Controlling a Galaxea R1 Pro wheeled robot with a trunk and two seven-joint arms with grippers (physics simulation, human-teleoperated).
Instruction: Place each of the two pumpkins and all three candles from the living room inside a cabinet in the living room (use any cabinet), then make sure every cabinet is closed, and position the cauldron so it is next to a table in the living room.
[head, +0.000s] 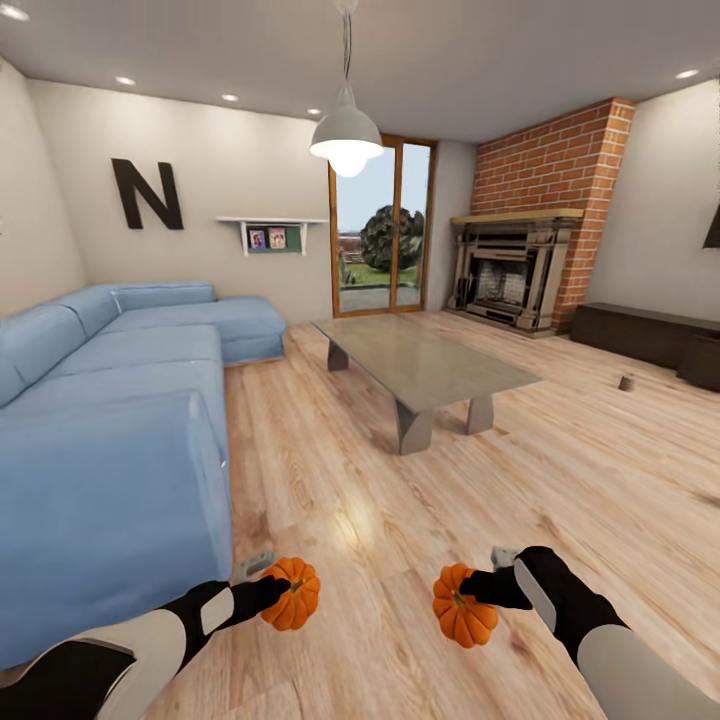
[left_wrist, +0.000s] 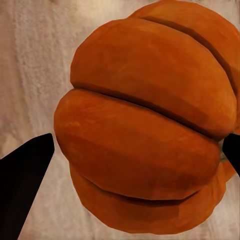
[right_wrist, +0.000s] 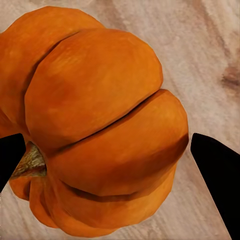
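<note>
Each hand carries an orange ribbed pumpkin above the wooden floor. My left gripper (head: 283, 590) is shut on one pumpkin (head: 293, 594) (left_wrist: 150, 125). My right gripper (head: 470, 590) is shut on the other pumpkin (head: 463, 606) (right_wrist: 95, 125), whose stem faces sideways. The grey stone-look coffee table (head: 425, 362) stands mid-room ahead. The long, low, dark brown cabinet (head: 650, 338) runs along the right wall, its fronts closed. A small grey-brown candle (head: 627, 382) stands on the floor before it. The cauldron is out of view.
A long blue sectional sofa (head: 110, 420) lies along the left. A brick fireplace (head: 520, 270) and a glass patio door (head: 382, 230) are at the far wall. A pendant lamp (head: 346, 140) hangs over the table. Open wooden floor (head: 600, 480) lies between me and the cabinet.
</note>
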